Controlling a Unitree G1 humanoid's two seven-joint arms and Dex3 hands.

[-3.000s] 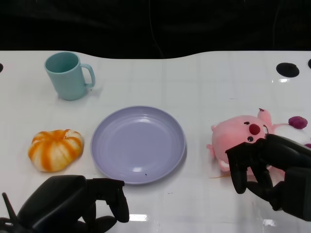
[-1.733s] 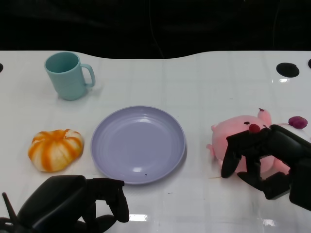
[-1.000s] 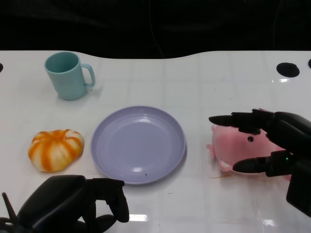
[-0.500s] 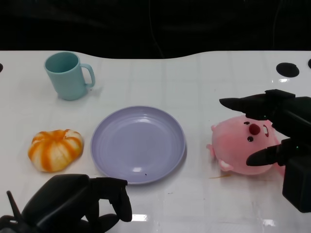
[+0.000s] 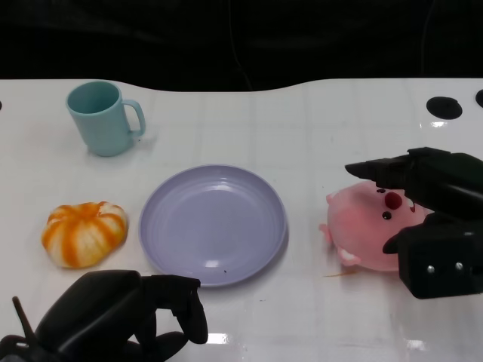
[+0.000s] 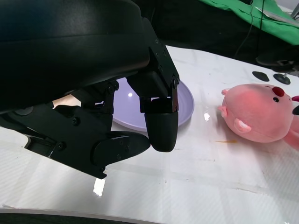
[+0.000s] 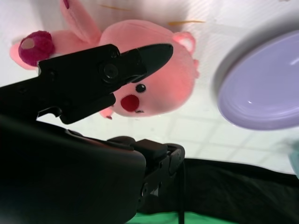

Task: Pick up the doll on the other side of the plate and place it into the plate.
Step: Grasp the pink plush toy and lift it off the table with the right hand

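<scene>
Teal mug [image 5: 103, 118] (upright), orange pumpkin [image 5: 83, 233]

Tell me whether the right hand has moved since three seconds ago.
Yes. The right hand had its fingers curled low in front of the pink doll; now they are spread around it, one reaching above its head, toward the plate.

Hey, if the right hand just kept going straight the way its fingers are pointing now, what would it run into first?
Probably the purple plate. The right hand straddles the pink doll with fingers pointing toward the plate, bare table between. Depth is unclear; it may pass above the rim.
</scene>
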